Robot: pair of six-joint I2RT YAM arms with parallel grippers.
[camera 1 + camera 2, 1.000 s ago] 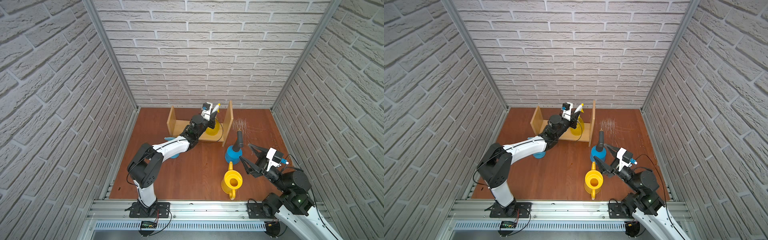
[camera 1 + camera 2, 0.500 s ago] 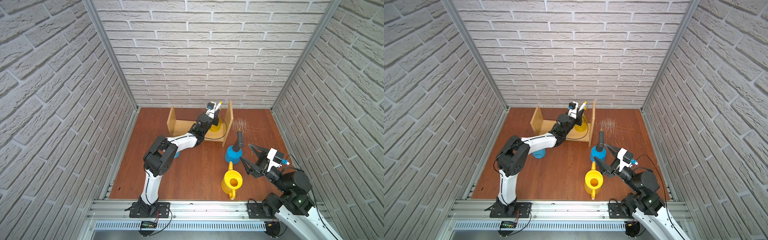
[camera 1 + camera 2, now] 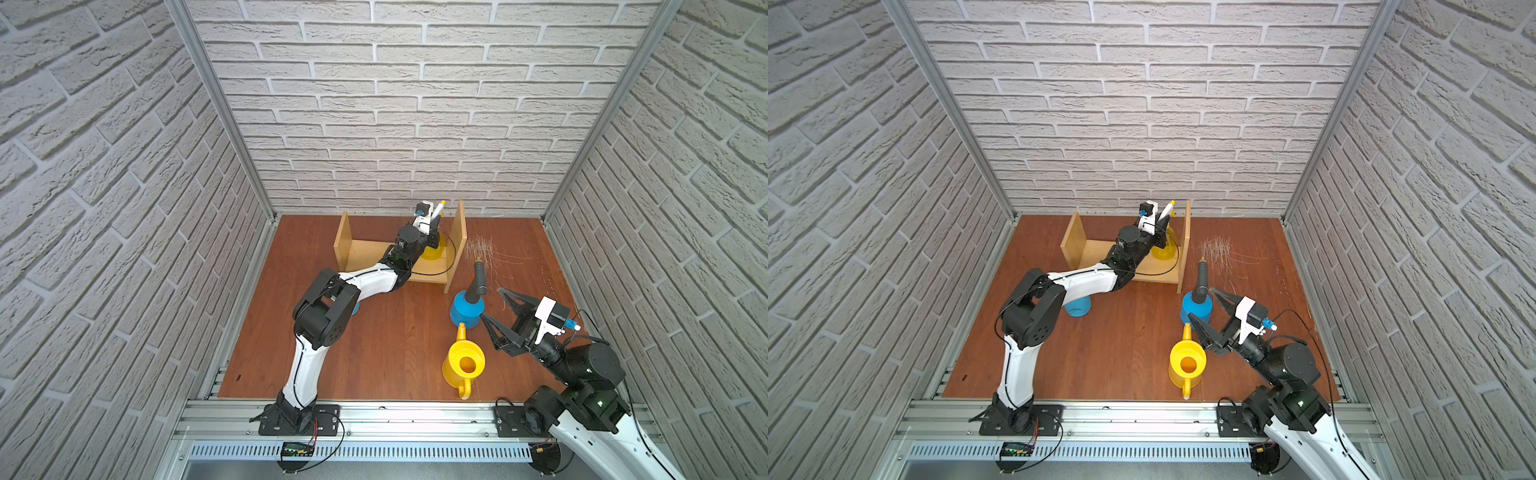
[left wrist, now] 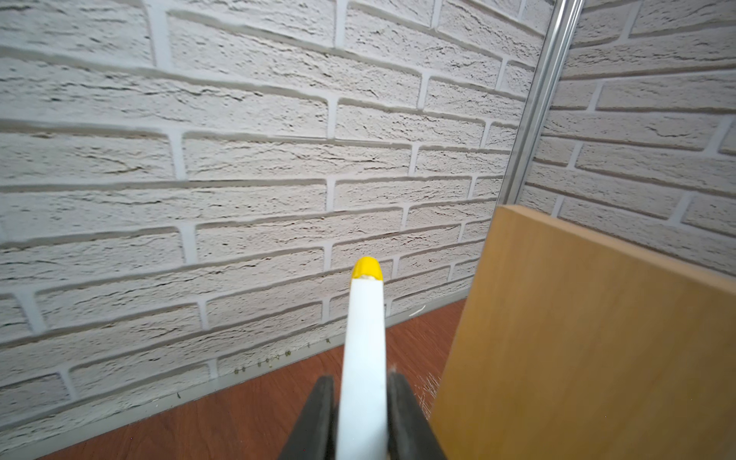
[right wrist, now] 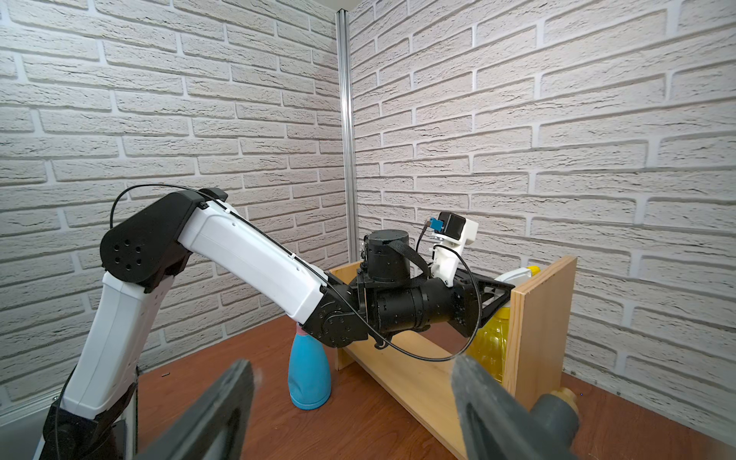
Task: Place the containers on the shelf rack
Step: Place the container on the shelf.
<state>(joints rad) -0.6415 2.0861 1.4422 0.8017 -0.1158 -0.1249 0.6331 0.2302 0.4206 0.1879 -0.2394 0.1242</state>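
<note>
The left jaws grip the yellow spray bottle (image 4: 364,350) by its white head inside the shelf rack (image 3: 360,254), while the open right jaws have the blue pressure sprayer (image 3: 466,311) just ahead.

Four containers stand in the cell: one translucent yellow spray bottle (image 3: 432,251), one blue pressure sprayer (image 3: 467,309), one yellow watering can (image 3: 463,365) and one light-blue spray bottle (image 3: 1077,307). Two are yellow and two are blue; three are sprayers and one is a can.

There is one shelf rack (image 3: 365,253), built of one horizontal board and two upright side panels.

There are two robot arms, the left arm (image 3: 365,282) and the right arm (image 3: 582,365), each with one pair of jaws and one wrist camera (image 3: 424,210).

There is one desk (image 3: 395,340), with three brick walls (image 3: 415,124) and two metal corner posts (image 3: 220,108).
</note>
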